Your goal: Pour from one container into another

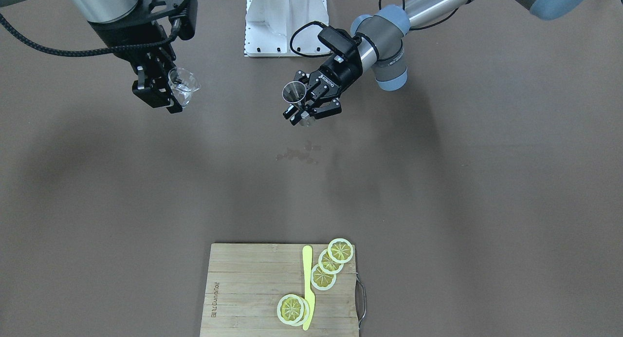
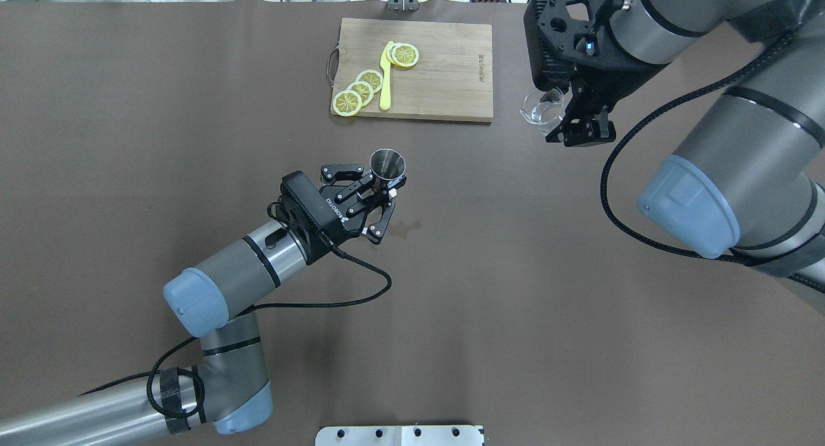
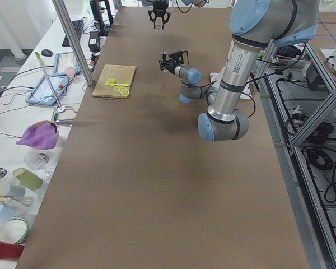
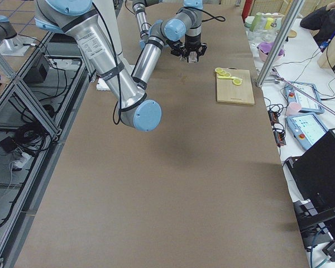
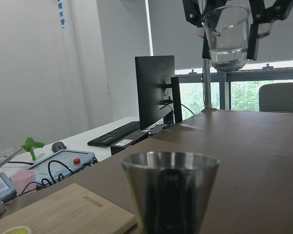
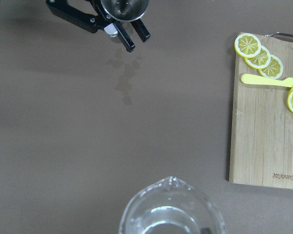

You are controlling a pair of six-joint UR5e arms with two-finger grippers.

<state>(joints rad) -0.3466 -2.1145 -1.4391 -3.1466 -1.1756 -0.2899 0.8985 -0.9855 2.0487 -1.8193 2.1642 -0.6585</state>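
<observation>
Where the jigger sits: metal jigger (image 2: 387, 163) upright with its mouth up, raised over the counter (image 2: 193, 143) near its middle.
Left gripper (image 6: 137, 41): fingers drawn narrow, clamped on the jigger's lower part.
Glass beaker (image 1: 184, 86): upright, held high over the right side with a little clear liquid at its bottom, well apart from the jigger.
Right gripper (image 5: 228, 27): fingers pressed on the beaker's two sides.
Wet spots (image 1: 299, 154): on the counter near the left gripper.
Cutting board (image 2: 445, 66): at the far edge, carrying lemon slices (image 2: 361, 88) and a yellow knife (image 2: 385, 78).
</observation>
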